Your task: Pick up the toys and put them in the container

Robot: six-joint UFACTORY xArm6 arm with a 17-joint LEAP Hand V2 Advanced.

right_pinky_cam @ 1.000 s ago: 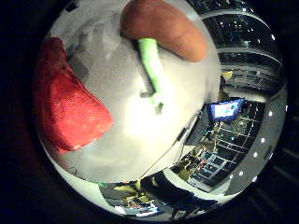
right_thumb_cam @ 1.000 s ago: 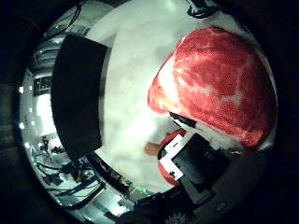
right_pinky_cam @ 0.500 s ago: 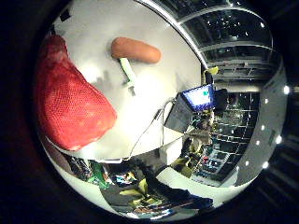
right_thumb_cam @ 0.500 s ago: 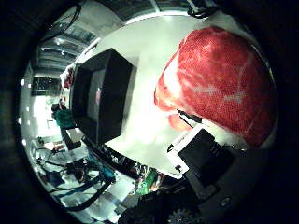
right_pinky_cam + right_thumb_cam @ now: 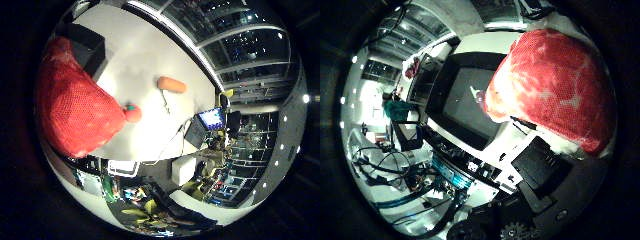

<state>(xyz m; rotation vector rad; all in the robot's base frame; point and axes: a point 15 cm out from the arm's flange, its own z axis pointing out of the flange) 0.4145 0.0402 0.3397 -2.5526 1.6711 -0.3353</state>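
The white-and-black hand [image 5: 540,170] is gripping the red marbled steak toy in mesh [image 5: 552,87] close over the black rectangular container [image 5: 465,100], so it should centre before releasing.

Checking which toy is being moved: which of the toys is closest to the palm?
The red mesh-textured steak toy: it fills much of both palm views, close to the palm. The carrot toy lies far off on the white table.

Both palm views share close red mesh toy [image 5: 75,112]; table [image 5: 145,75] far.
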